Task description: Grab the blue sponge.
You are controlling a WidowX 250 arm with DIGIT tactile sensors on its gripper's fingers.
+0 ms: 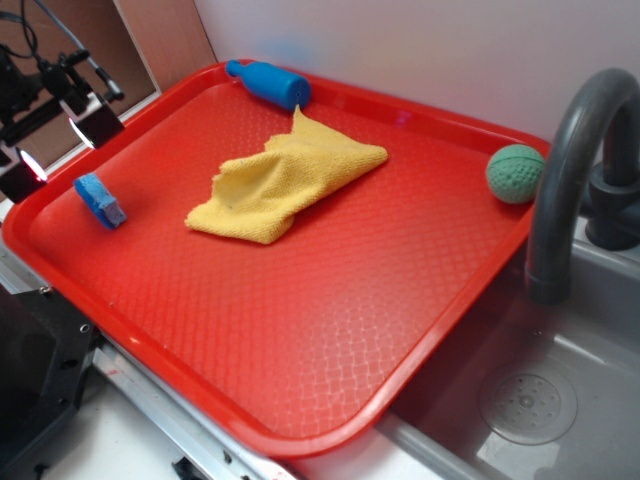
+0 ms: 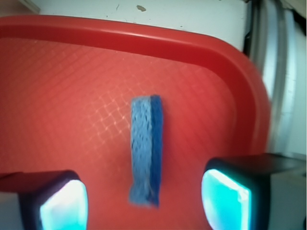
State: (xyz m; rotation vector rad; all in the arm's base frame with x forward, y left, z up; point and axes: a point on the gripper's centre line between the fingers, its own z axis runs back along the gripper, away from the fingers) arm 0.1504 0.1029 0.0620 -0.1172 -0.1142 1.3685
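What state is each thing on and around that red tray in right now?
Blue sponge: standing on its edge, untouched.
Gripper: jaws open, apart from the sponge, one on each side.
Yellow cloth: crumpled, lying mid-tray.
Blue bottle: on its side.
Green ball: resting at the red tray's rim.

On the red tray point(image 1: 300, 350) the blue sponge point(image 1: 100, 200) lies near the left rim. A yellow cloth point(image 1: 280, 182) lies in the middle, a blue bottle point(image 1: 268, 83) at the far rim, a green ball point(image 1: 515, 173) at right.
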